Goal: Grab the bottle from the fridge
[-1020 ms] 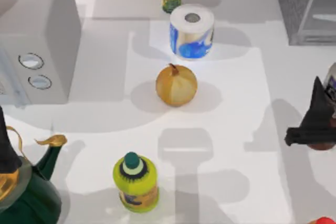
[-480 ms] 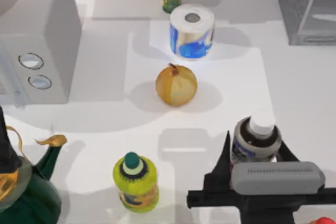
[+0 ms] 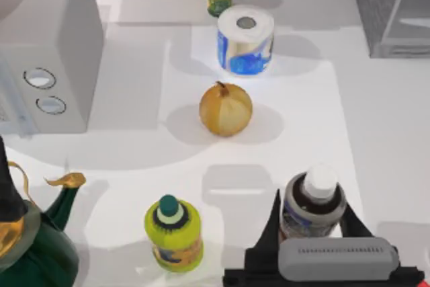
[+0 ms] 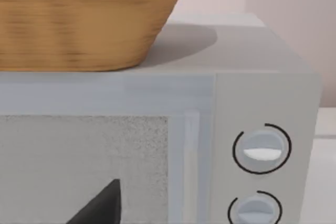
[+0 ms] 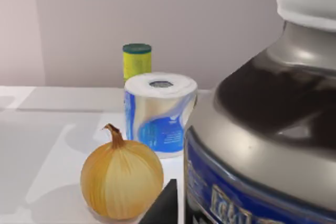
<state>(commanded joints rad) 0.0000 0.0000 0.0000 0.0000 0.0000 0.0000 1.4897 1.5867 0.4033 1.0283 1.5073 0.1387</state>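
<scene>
Top view: bottle point(image 3: 314, 204) (upright) near front edge

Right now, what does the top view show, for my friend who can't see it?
The right claw grips a small white-capped, grey-shouldered bottle near the table's front right. A golden onion sits mid-table, a blue-printed paper roll behind it, and a yellow-green bottle front left.

Top view looks down on the table point(image 3: 134, 166) — wrist views sit low, close, facing forward.

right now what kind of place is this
Probably a mock kitchen counter in a simulation: a white microwave with two dials, a grey fridge at the back right, and an onion on the table, while the right gripper holds a bottle.
</scene>
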